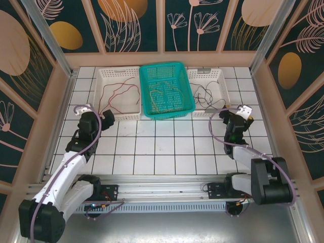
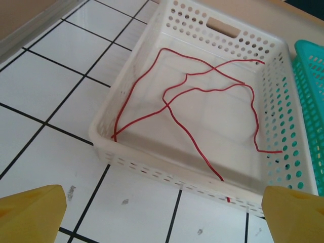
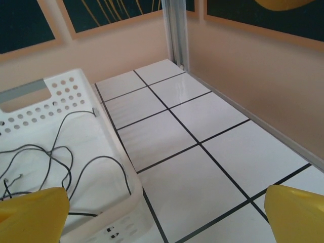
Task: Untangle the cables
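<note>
my left gripper [image 2: 162,215] wide, empty | right gripper [image 3: 164,215] same | red cables [image 2: 165,103] in left white basket [image 2: 152,162] | black cables [image 3: 55,148] in right white basket [image 3: 129,177]

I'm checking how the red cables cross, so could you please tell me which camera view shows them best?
The left wrist view: the red cables lie close and sharp across the white basket's floor, crossings clear. The top external view shows them small and thin. The right wrist view faces the black cables instead.
</note>
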Controlling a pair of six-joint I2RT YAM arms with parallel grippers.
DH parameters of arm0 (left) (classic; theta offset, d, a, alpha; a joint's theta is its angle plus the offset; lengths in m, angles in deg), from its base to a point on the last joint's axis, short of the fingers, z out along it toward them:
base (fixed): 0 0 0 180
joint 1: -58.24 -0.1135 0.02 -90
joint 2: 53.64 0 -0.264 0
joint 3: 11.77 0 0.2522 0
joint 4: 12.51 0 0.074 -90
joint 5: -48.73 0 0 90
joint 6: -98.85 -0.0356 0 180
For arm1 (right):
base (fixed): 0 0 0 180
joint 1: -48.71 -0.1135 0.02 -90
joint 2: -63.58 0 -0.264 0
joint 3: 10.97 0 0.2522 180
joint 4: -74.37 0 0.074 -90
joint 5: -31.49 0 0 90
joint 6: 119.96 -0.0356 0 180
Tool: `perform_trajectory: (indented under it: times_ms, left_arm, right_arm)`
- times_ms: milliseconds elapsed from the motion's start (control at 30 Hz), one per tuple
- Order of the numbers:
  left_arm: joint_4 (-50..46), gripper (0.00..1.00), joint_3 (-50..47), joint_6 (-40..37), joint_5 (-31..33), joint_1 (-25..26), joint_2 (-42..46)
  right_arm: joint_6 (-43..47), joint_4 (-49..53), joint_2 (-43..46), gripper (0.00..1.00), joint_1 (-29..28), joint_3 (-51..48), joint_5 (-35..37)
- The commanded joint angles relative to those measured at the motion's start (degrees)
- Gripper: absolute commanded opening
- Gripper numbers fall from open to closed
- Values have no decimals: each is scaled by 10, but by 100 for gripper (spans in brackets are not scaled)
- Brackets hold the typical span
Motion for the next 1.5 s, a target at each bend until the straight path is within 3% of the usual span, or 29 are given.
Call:
perform_trajectory:
  times_ms: [0,167,233,267,333,500,633,800,933,1000,1100,1133,1167,1200,1267,1467]
  left_arm:
    - [43,99,-14,3,38,-5,11]
    - [49,98,-25,21,67,-4,8]
    - [48,98,-27,26,63,-5,1]
    - [47,98,-27,28,65,-5,-3]
    - [44,99,-26,42,88,-4,-14]
    - [96,99,-46,0,100,-5,-33]
    - [220,98,-75,-75,161,-5,-60]
    - [450,98,-122,-212,207,-5,-172]
    - [687,98,-176,-278,197,-5,-277]
    - [735,99,-169,-289,186,-10,-309]
    - [819,99,-178,-303,120,-28,-362]
    - [796,99,-176,-279,85,-52,-357]
    - [779,99,-181,-262,0,-86,-350]
    - [847,99,-196,-252,-28,-103,-383]
    - [800,99,-180,-250,-33,-105,-376]
    - [824,99,-188,-253,-29,-105,-377]
  right_arm:
    - [58,-161,-47,99,14,-26,-65]
    - [57,-257,-135,99,33,-46,-121]
    - [75,-285,-160,99,37,-50,-181]
    - [86,-362,-196,99,34,-59,-183]
    - [54,-284,-173,99,39,-42,-144]
    - [51,-287,-176,99,45,-41,-151]
    - [61,-286,-178,99,41,-39,-151]
    - [65,-284,-179,99,39,-36,-159]
    - [65,-283,-178,99,38,-36,-161]
    - [65,-283,-179,99,39,-36,-161]
    - [65,-282,-178,99,39,-35,-162]
    - [65,-282,-178,99,39,-36,-161]
    - [64,-282,-178,99,39,-36,-161]
    - [64,-282,-179,99,40,-36,-161]
    - [64,-282,-178,99,40,-36,-162]
    - [64,-282,-178,99,40,-35,-162]
